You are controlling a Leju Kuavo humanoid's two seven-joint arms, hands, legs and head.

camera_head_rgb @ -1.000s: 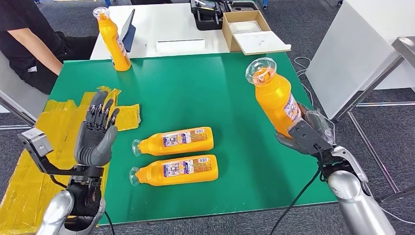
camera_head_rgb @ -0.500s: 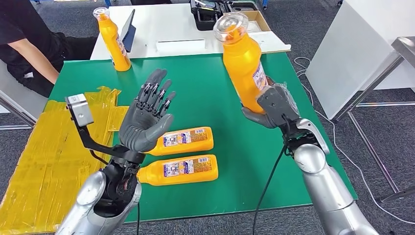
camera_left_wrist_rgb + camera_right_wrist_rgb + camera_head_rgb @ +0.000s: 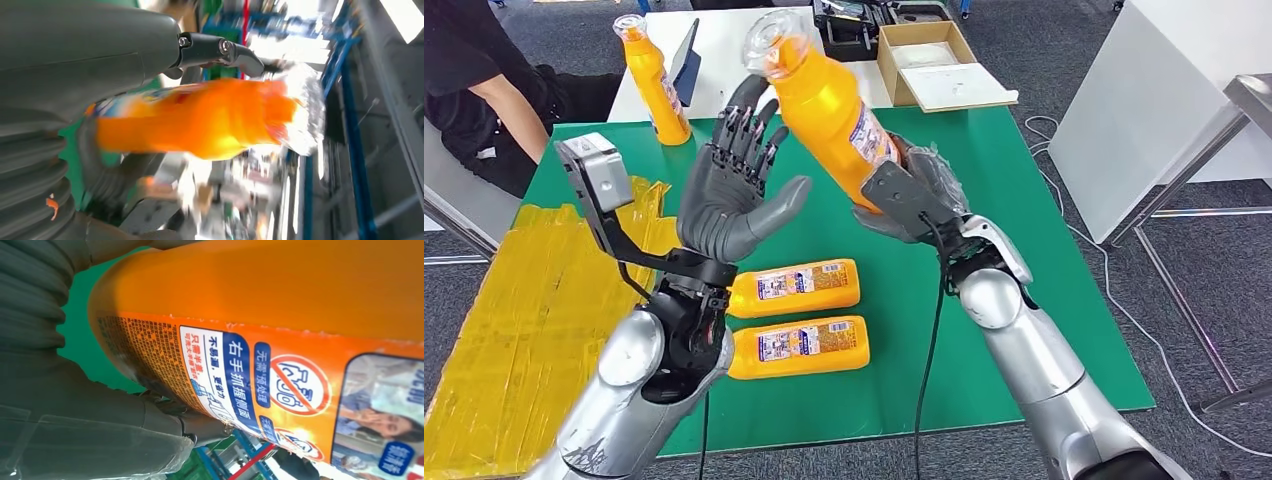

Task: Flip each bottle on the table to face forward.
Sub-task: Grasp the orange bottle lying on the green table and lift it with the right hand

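Above the middle of the green-topped table (image 3: 984, 300), the right hand (image 3: 911, 203) is clamped around the lower body of an orange plastic bottle with a clear cap (image 3: 824, 95), holding it tilted, cap up and leaning toward the robot's left. The right wrist view shows the printed label of that bottle close against the palm. Beside it, the left hand (image 3: 734, 190) stands raised with palm turned toward the bottle, fingers apart and holding nothing; whether they touch the bottle cannot be told, though the fingertips (image 3: 742, 120) sit just beside its neck. This looks like a handover or a two-handed regrasp to turn the bottle so its label faces forward. To do it well, the left hand should close firmly on the upper body or shoulder of the bottle before the right hand loosens, since the smooth plastic could slip or swing on a weak pinch. The turn should be made well above the table, so the base does not strike the two orange bottles lying on their sides (image 3: 794, 287) just below. Those two lie parallel, caps toward the robot's left, labels up, near the front edge. Farther out, another orange bottle standing upright (image 3: 656, 85) waits at the far left corner, near a person in a dark top (image 3: 474, 70). Yellow sheeting (image 3: 514, 320) lies to the left.
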